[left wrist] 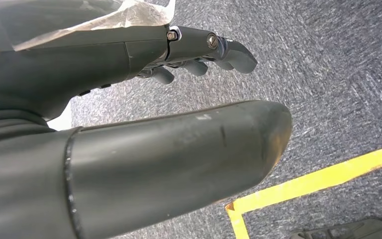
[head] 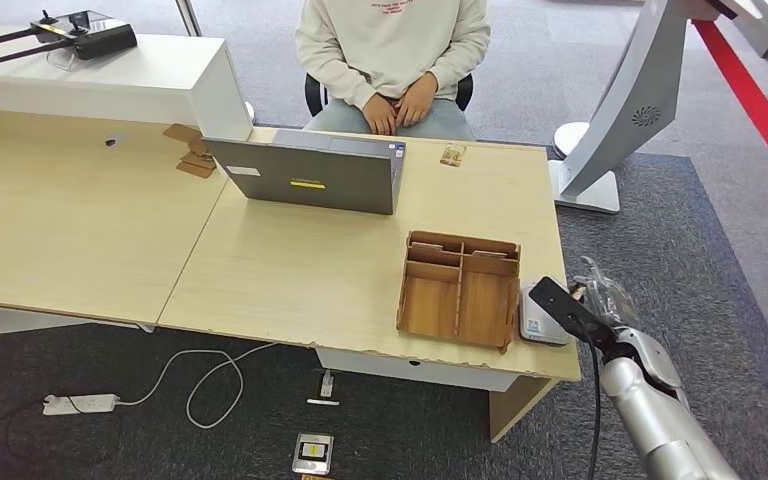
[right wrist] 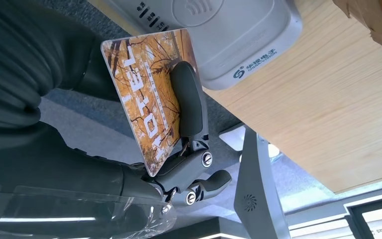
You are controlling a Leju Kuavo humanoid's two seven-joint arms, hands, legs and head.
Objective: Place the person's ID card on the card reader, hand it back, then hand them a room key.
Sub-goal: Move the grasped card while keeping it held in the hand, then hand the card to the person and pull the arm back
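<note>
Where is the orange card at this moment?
The orange card is held in the right hand, just off the desk's near right corner beside the white card reader, right of the wooden organizer tray.

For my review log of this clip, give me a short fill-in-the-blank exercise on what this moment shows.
1. The right hand holds an orange ____.
2. The card reader lies on the desk beside the wooden ____.
3. The person sits behind an open ____.
4. The left hand hangs above grey ____.

Missing words: card; organizer; laptop; carpet
</note>
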